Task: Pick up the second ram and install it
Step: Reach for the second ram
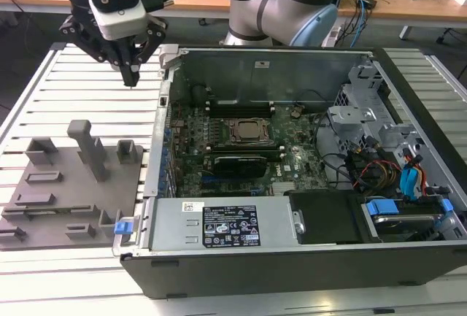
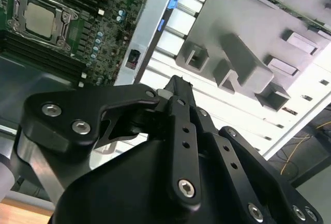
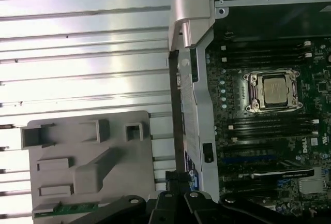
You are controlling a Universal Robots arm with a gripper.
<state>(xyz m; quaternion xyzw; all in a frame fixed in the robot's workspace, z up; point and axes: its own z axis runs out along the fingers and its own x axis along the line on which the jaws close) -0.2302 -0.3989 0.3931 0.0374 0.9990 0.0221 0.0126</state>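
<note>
Pincer hangs closed, holding nothing, near one grey tray bearing one ram.

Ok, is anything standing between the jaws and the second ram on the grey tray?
Nothing covers the second ram; it lies open from above in the grey tray. The gripper hangs outside the tray, and the tall upright block stands roughly between them, so a low approach could meet it.

My claw is black. The tray is plain grey, the ram green. The counter is silvery with ridged stripes. The motherboard is dark green, the case black, its clips blue.
</note>
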